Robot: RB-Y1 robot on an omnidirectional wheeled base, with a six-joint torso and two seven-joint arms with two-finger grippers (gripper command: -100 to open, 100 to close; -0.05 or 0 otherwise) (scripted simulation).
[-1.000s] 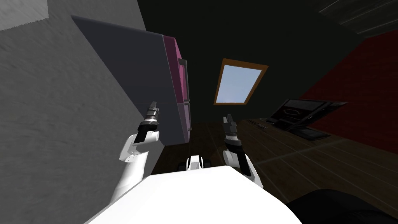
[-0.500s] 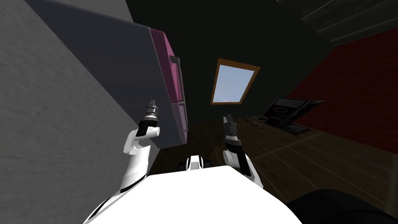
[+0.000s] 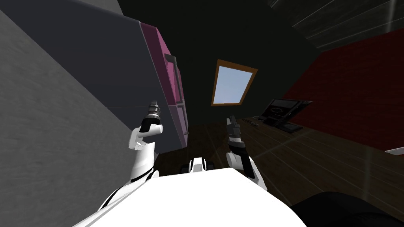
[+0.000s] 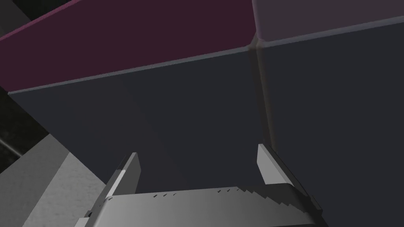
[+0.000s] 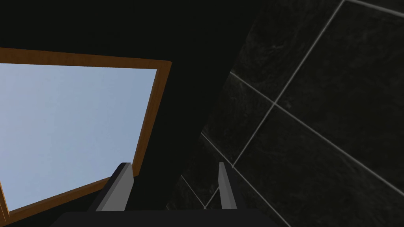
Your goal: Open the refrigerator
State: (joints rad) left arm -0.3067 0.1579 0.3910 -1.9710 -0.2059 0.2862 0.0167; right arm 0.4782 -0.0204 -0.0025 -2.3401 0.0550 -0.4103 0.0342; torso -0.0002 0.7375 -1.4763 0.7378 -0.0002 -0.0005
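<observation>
Refrigerator [image 3: 98, 67] stands just ahead of the spread left gripper [image 4: 196, 153].

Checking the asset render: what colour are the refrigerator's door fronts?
Magenta-pink door fronts on a dark grey body; the head view shows it best.

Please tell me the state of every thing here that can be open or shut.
Fridge upper door: shut, flush with the body.
Fridge lower door: shut.
Left tool: open, empty.
Right tool: open, empty.
</observation>
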